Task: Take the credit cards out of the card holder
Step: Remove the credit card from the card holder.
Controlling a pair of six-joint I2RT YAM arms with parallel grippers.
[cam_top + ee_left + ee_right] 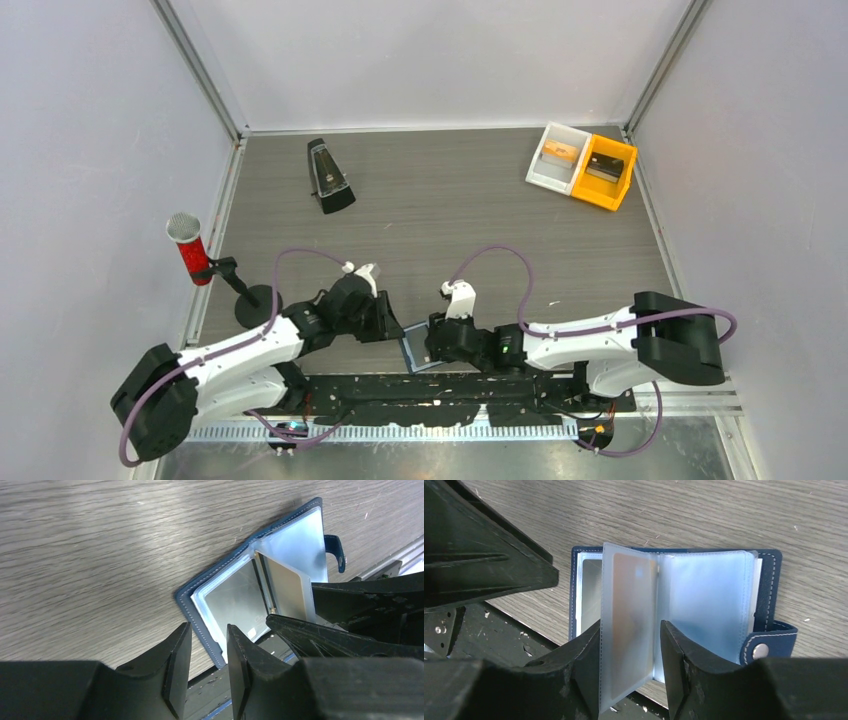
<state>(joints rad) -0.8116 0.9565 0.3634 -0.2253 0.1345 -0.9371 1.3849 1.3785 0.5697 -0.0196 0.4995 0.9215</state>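
The navy card holder (418,347) lies open at the table's near edge, between my two grippers. In the left wrist view its cover (197,592) shows a whitish card (235,597) flat in the left sleeve and a tan-orange card (287,587) in a clear leaf standing up. My left gripper (208,630) is open and empty, just off the holder's far left corner. My right gripper (630,627) is open, its jaws standing either side of the raised leaf with the orange-tinted card (629,600). The snap tab (769,647) is at the right.
A black metronome (328,177) stands at the back left. A red microphone (188,247) on a stand is at the left edge. White and yellow bins (582,165) sit at the back right. The black mounting rail (440,390) runs just below the holder.
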